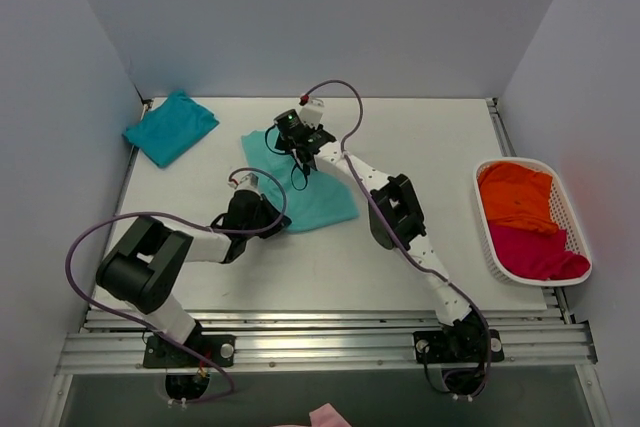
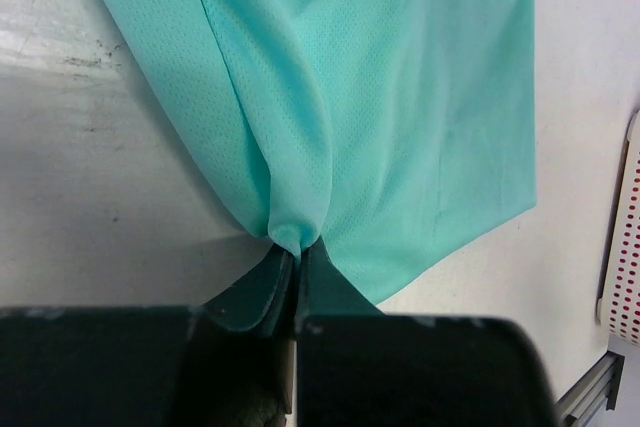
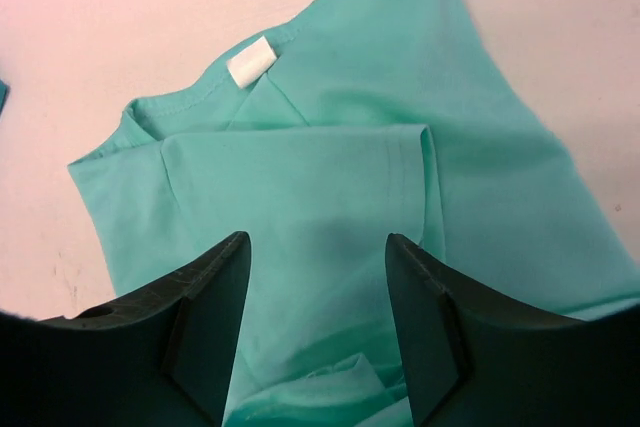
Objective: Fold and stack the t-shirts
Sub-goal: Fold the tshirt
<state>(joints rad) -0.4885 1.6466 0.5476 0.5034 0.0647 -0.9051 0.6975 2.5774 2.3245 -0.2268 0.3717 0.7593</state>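
Observation:
The light mint-green t-shirt (image 1: 318, 195) lies partly folded in the middle of the table. My left gripper (image 1: 276, 219) is shut on its near-left edge; the left wrist view shows the cloth (image 2: 400, 127) bunched into the closed tips (image 2: 296, 259). My right gripper (image 1: 297, 134) hovers open over the shirt's far end. In the right wrist view the open fingers (image 3: 215, 277) stand over the folded sleeve (image 3: 300, 197), with the white neck label (image 3: 250, 60) beyond. A darker teal shirt (image 1: 170, 127) lies folded at the far left.
A white basket (image 1: 560, 215) at the right edge holds an orange shirt (image 1: 515, 197) and a magenta shirt (image 1: 535, 252). Walls enclose the table on the left, the far side and the right. A pink scrap (image 1: 328, 415) lies below the front rail.

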